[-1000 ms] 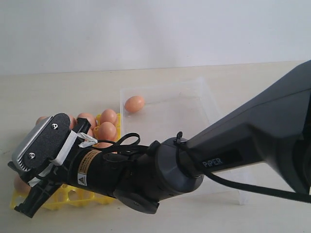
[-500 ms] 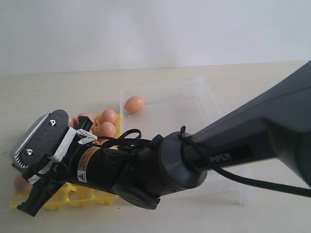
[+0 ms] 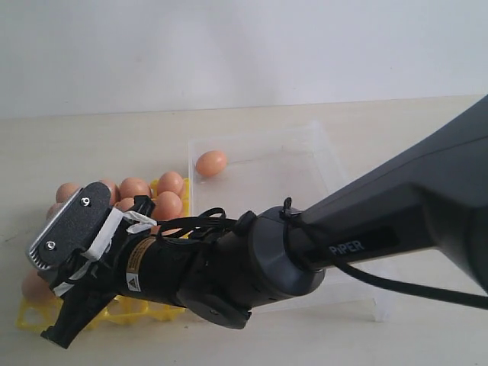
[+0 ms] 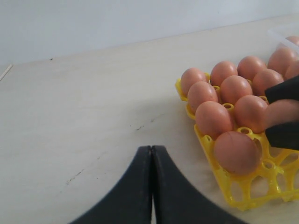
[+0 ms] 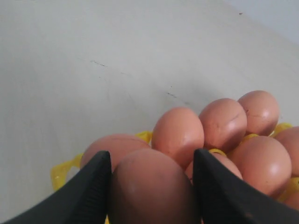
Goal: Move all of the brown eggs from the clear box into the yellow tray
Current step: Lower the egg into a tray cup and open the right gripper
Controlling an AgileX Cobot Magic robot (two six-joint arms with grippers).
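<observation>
While the right gripper point(image 5: 152, 198) holds a brown egg point(image 5: 149, 177) between its two black fingers point(image 5: 88, 196), low over the yellow tray point(image 4: 232, 198), I'd say the job now is to lower it straight into one of the open cups. It should let go only once the cup bears the weight, because the shell is smooth, rounded and brittle and would roll off a peg. The neighbouring eggs point(image 5: 177, 133) sit close, matte orange-brown with faint speckles, so the fingers have little room sideways. The tray is a glossy hard plastic lattice on a pale, scuffed bench point(image 4: 70, 116). Beside the tray, the left gripper point(image 4: 152, 186) is pressed closed with nothing in it. A loose egg point(image 3: 211, 163) lies in the clear box point(image 3: 290, 183), which is thin-walled and transparent.
</observation>
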